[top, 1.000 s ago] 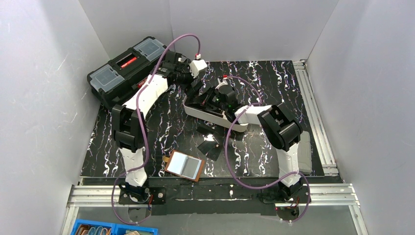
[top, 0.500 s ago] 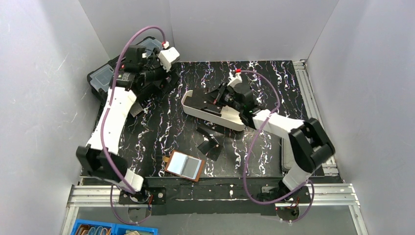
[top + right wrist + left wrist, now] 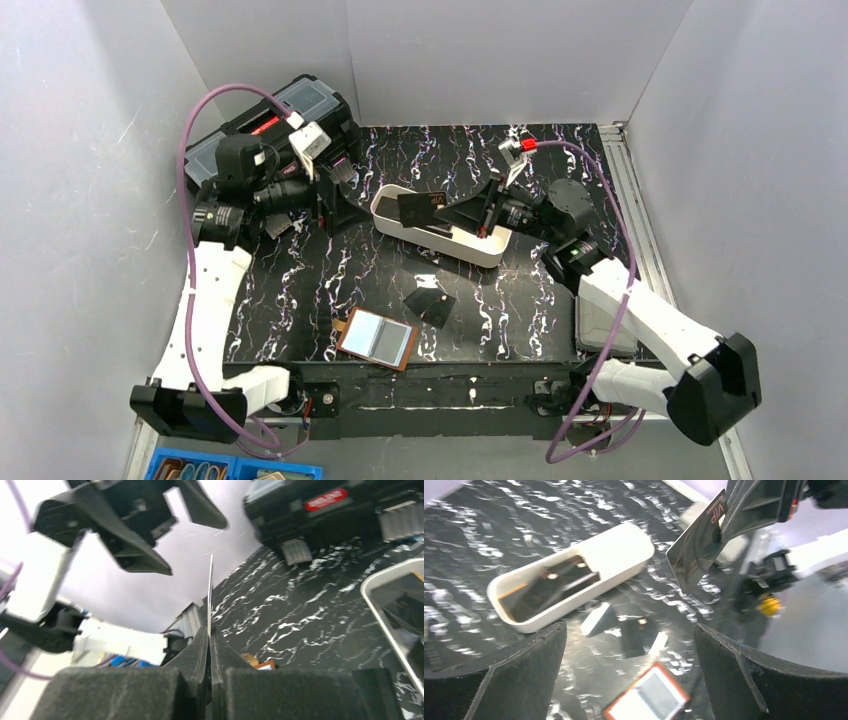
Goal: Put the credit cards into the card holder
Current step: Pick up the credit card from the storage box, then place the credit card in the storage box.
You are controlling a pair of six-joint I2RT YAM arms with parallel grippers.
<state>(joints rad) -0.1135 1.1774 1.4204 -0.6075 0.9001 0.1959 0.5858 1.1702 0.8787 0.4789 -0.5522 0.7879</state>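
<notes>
Brown leather, the card holder [image 3: 377, 338] lies open on the bench [image 3: 300, 290] near its front edge, with its pale blue-grey lining facing up. Just behind it, a couple of dark loose credit cards [image 3: 428, 303] lie overlapping on the black marbled top, apart from the holder. Farther back sits a long white tray [image 3: 445, 245] with dark flat pieces inside, too blurred to name. The right fingers [image 3: 197, 655] are pinched tight on one credit card [image 3: 699, 545], held on edge off the bench by the tray. The left wrist view shows "VIP" lettering at its upper corner. The left fingers [image 3: 509, 675] are spread wide and grip nothing. They hover near the tray's left end, facing the raised card. A black toolbox [image 3: 265, 130] stands in the far left corner.
</notes>
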